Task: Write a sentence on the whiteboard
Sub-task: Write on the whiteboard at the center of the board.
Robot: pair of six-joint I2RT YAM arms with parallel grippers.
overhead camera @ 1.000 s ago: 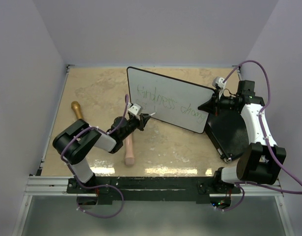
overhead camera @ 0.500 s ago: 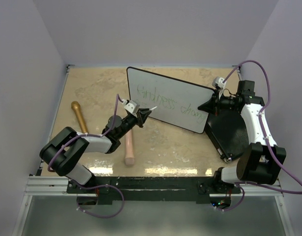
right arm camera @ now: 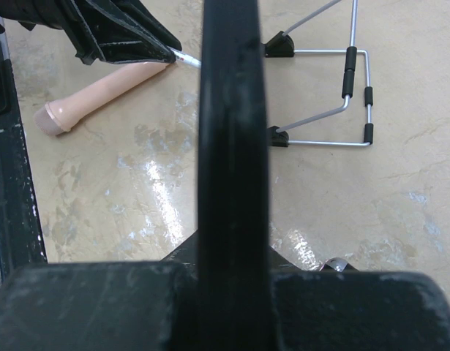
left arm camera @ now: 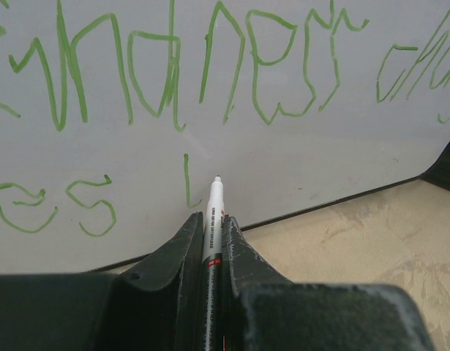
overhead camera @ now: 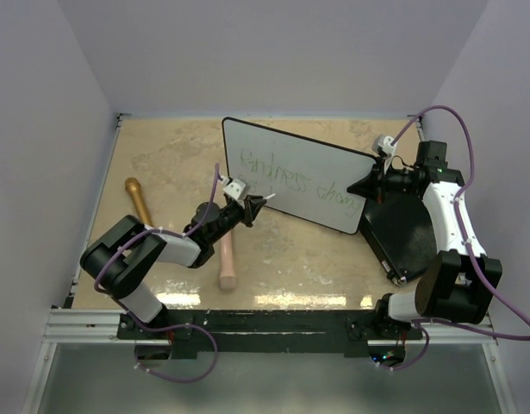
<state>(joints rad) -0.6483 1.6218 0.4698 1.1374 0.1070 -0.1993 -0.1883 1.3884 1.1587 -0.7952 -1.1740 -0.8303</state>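
Observation:
The whiteboard (overhead camera: 286, 155) stands tilted on the table, and its face fills the left wrist view (left arm camera: 305, 161). The sentence (overhead camera: 292, 183) is in thin green handwriting: one line of words and below it "es l" (left arm camera: 85, 201). My left gripper (overhead camera: 258, 205) is shut on a white marker (left arm camera: 213, 212). The marker's tip sits at the board just right of the last green stroke. My right gripper (overhead camera: 374, 181) is shut on the whiteboard's right edge, which shows as a black bar (right arm camera: 228, 110) between its jaws.
A pink wooden handle (overhead camera: 227, 254) lies under my left arm and a golden-brown one (overhead camera: 138, 198) further left. A black flat case (overhead camera: 407, 228) lies by my right arm. A wire stand (right arm camera: 349, 95) props the board from behind.
My left arm's elbow swung out to the left and came part way back, while the marker tip shifted slightly right along the board's lower part. The right arm and board have not moved.

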